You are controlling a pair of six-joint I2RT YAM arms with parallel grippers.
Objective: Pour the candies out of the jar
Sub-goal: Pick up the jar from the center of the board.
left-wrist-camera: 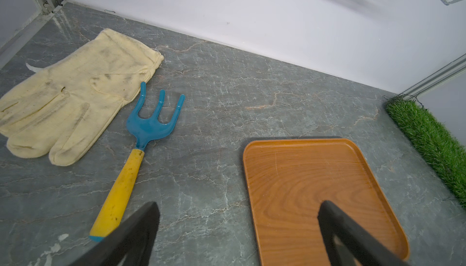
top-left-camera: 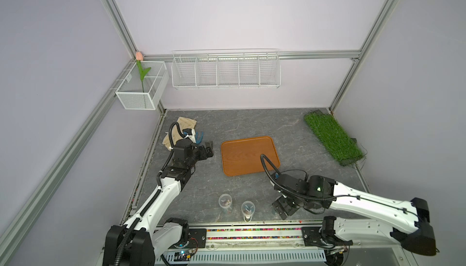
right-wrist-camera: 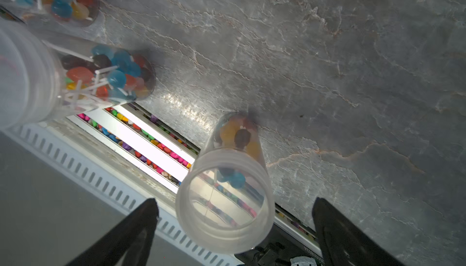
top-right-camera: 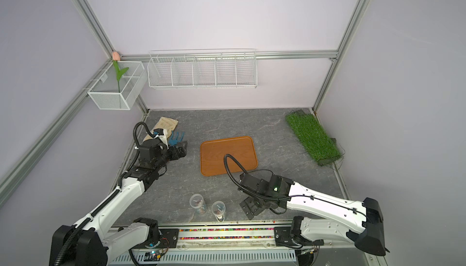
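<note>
Two clear jars stand upright near the table's front edge in both top views. The jar (top-left-camera: 248, 210) (top-right-camera: 218, 210) (right-wrist-camera: 224, 189) nearer my right gripper holds only a few candies (right-wrist-camera: 237, 138) at its bottom. The other jar (top-left-camera: 225, 203) (top-right-camera: 196, 203) (right-wrist-camera: 75, 75) holds many lollipop candies (right-wrist-camera: 118, 73). My right gripper (top-left-camera: 282, 208) (top-right-camera: 248, 208) (right-wrist-camera: 234, 201) hangs open over the near jar, with no contact showing. My left gripper (top-left-camera: 209, 148) (top-right-camera: 182, 148) (left-wrist-camera: 239, 204) is open and empty, left of the orange tray (top-left-camera: 249, 155) (left-wrist-camera: 302, 176).
A yellow glove (left-wrist-camera: 70, 95) and a blue-headed hand rake (left-wrist-camera: 141, 138) lie at the back left. A grass mat (top-left-camera: 332, 138) lies at the back right. Wire racks (top-left-camera: 225, 71) hang on the back wall. A channel of coloured beads (top-left-camera: 252, 233) runs along the front edge.
</note>
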